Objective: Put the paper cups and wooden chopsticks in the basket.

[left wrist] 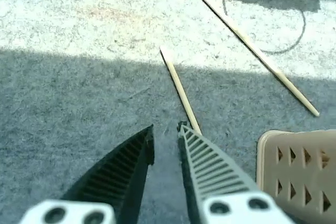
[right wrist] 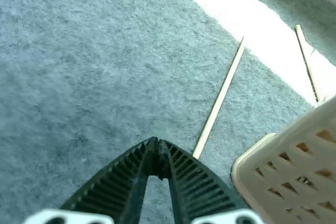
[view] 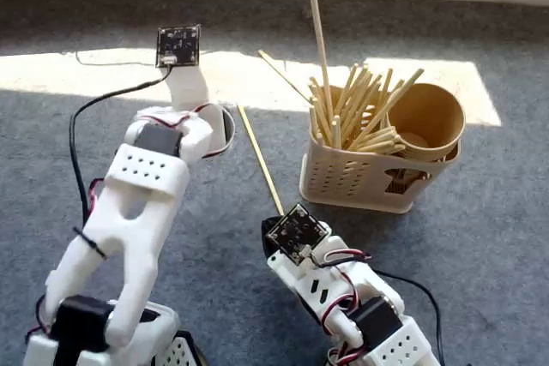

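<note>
A loose wooden chopstick (view: 261, 160) lies on the grey carpet left of the cream basket (view: 352, 179). The basket holds several chopsticks (view: 356, 109) and a tan paper cup (view: 426, 117). My left gripper (left wrist: 165, 129) is open by a narrow gap well above the carpet; the chopstick (left wrist: 179, 88) runs away from its lighter finger (left wrist: 207, 166), and nothing is between the fingers. My right gripper (right wrist: 157, 141) is shut on nothing, with the chopstick (right wrist: 219, 98) starting just beside its tip. A second chopstick (left wrist: 252, 45) lies farther off. A loop of wire (view: 228, 126) shows beside the left arm (view: 154, 177).
The basket's corner (left wrist: 296, 166) is close beside the left gripper, and another corner (right wrist: 286, 177) is close beside the right gripper. A black cable (view: 86, 117) trails off the left arm. A sunlit strip (view: 103, 70) crosses the carpet at the back.
</note>
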Robot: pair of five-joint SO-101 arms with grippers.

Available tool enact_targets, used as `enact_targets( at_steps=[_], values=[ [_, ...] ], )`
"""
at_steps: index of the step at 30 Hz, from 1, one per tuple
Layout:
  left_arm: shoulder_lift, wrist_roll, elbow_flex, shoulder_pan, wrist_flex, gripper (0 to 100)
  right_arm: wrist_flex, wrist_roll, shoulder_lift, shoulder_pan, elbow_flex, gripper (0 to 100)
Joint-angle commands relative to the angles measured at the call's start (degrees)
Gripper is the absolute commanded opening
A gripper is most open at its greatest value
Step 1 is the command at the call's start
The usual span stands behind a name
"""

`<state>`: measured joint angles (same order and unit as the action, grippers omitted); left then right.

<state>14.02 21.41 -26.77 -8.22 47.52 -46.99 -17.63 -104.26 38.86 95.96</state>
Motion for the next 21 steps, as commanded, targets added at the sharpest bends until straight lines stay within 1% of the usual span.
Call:
enact_targets(
  at_steps=[1, 3, 6, 21],
  values=[
    [-7.3, 0.3, 9.8, 0.5, 3.9, 15, 1.2, -0.4, -0.9, -1.0, 4.6, 0.6],
    [-11.5, 0.5, 13.8, 0.5, 6.2, 18, 1.2, -0.4, -0.9, -1.0, 4.6, 0.6],
    [-16.9, 0.5, 18.3, 0.7, 7.8, 16, 1.3, -0.5, -0.9, -1.0, 4.6, 0.6],
    [-37.5, 0.6, 33.6, 0.5, 7.6, 16, 1.3, -0.5, -0.9, -0.9, 4.9, 0.6]
  ],
)
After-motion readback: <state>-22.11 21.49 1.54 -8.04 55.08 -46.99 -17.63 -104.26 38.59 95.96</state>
